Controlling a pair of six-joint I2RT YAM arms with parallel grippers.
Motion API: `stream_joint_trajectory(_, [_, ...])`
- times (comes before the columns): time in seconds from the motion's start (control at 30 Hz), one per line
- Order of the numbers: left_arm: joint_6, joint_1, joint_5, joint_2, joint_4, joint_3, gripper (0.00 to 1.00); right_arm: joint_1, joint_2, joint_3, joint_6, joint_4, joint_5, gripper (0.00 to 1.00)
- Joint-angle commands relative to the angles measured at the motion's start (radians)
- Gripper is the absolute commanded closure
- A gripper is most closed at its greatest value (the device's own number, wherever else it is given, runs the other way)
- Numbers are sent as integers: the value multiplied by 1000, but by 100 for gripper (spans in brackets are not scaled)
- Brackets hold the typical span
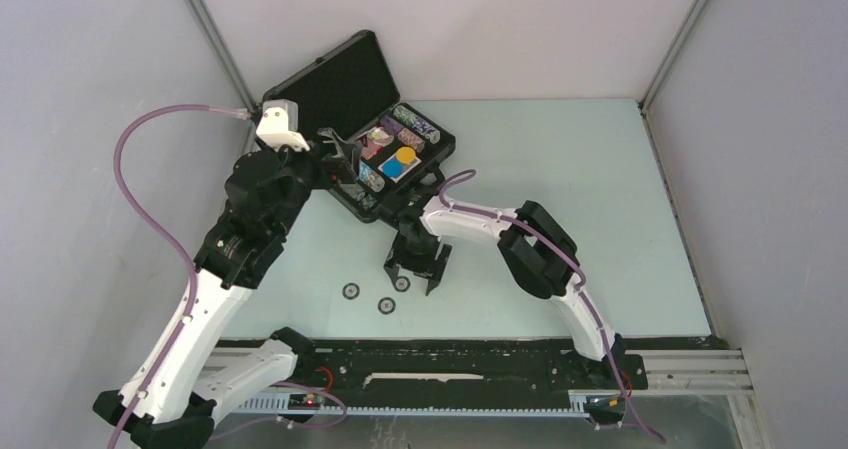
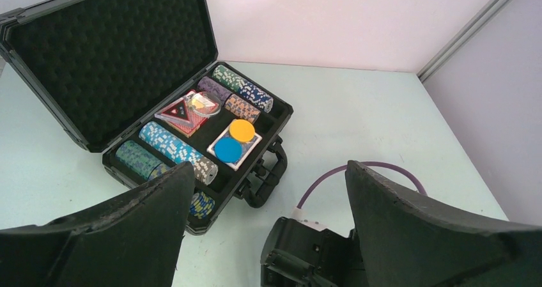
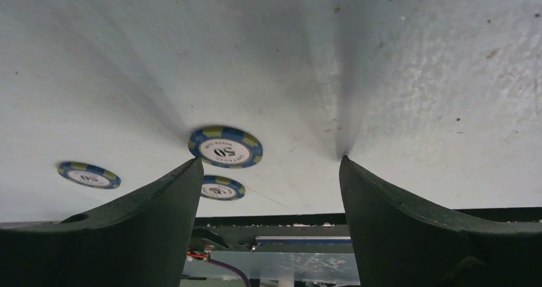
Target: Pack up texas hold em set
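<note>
Pale green table (image 1: 560, 169) with grey walls all round. From the top view, the case (image 1: 445, 154) sits open at the far left with its foam-lined lid (image 1: 335, 81) leaning back. Three loose chips (image 1: 386, 305) lie well apart from it, near the arm bases, and your right gripper (image 1: 415, 277) is down over one of them. I'd bet those chips are the fiddly bit: thin, hard, light and lying flat, so there's barely any edge to pinch and they'll probably skate. Squeeze across the rim, fingertips right down on the table. The case looks stiff and likely heavy once full, so push the lid shut at its top edge rather than lifting anything. In the left wrist view, your left gripper (image 2: 268, 170) hangs spread wide with nothing in it, just in front of the case. Inside you can see patterned chip rows (image 2: 172, 147), an orange disc (image 2: 242, 130) and a blue disc (image 2: 227, 149) on top of a card deck, and the handle (image 2: 276, 156) on the front wall. In the right wrist view, the fingers are spread with their tips at the table. The blue-and-yellow chip marked 50 (image 3: 225, 147) lies between them, closer to the left finger, and I can't tell whether it touches.
</note>
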Motion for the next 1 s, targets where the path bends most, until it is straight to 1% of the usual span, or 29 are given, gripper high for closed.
stream_joint_trajectory(0.0, [15,-5,-11,-1,4,46,8,14,33,95,32,-60,37,14])
stream_joint_trajectory(0.17, [17,-5,-14,4,4,44,7,17,51,120,68,-65,58,15])
stream_joint_trajectory(0.23, [17,-5,-15,3,4,43,8,15,66,150,75,-100,78,16])
stream_joint_trajectory(0.33, [19,-5,-21,-2,4,44,8,20,83,179,88,-143,90,19])
stream_joint_trajectory(0.5, [21,-5,-26,-6,1,45,8,37,97,190,101,-143,89,23])
stream_joint_trajectory(0.83, [22,-5,-30,-8,0,47,8,56,153,251,110,-166,105,24])
stream_joint_trajectory(0.97, [24,-5,-35,-10,-2,48,8,57,144,301,68,-212,187,21])
